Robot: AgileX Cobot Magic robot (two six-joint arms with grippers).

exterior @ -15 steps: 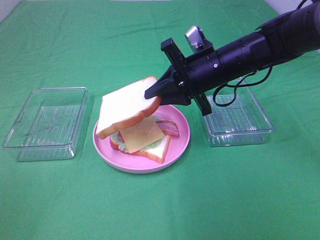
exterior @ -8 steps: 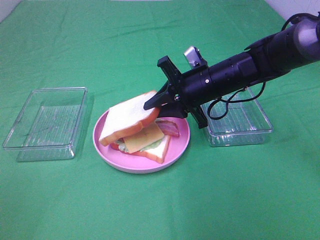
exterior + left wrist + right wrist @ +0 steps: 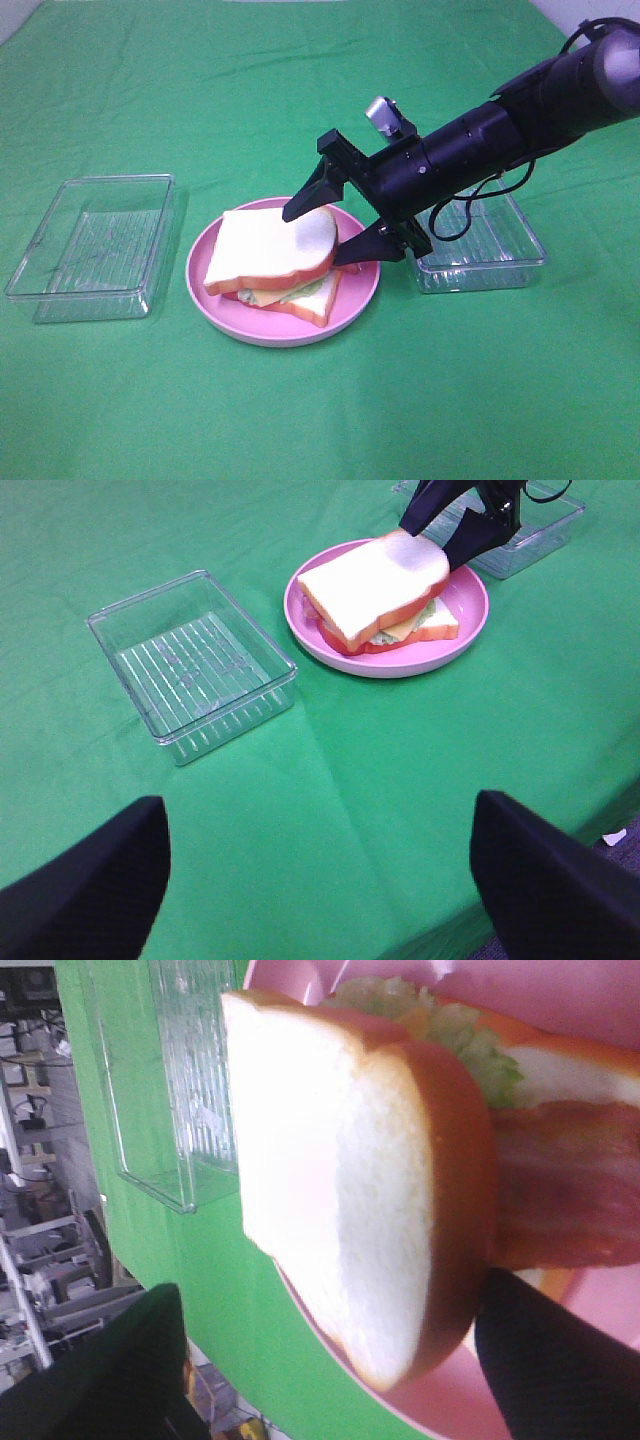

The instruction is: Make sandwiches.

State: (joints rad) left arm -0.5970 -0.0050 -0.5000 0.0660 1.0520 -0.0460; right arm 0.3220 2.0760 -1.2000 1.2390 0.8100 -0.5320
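A second ago the right arm's black gripper [image 3: 327,227] was pinching the upper white toy bread slice with the orange-brown crust [image 3: 268,249] by its edge, holding it tilted above the rest of the stack. Now that slice lies on top, released, and the gripper's two pointed fingers [image 3: 309,195] stand spread wide, one above the slice's right end and the other [image 3: 363,248] down beside the plate's right rim, neither one closed on anything.

The toy sandwich [image 3: 278,265] sits on the round pink plate [image 3: 232,312], in the middle of the green cloth-covered table [image 3: 300,410]. The top slice is not square over the bottom one: it lies nearly flat, a little raised toward the right, and is shifted to the left and far side, so the lower slice's near right corner shows, with pale green lettuce [image 3: 305,289] and a sliver of yellow cheese [image 3: 262,297] peeping out between. The top slice's long axis runs left to right, its rounded end pointing right toward the gripper. In the right wrist view a pink-red bacon strip [image 3: 565,1185] shows under that rounded end.

A clear ribbed plastic tray [image 3: 92,245] sits left of the plate, and a second clear plastic tray [image 3: 480,250] to its right, beneath the arm.

The left arm's gripper [image 3: 320,880] hangs on the near side, well away from the plate, with its dark fingers [image 3: 85,880] spread far apart and empty.
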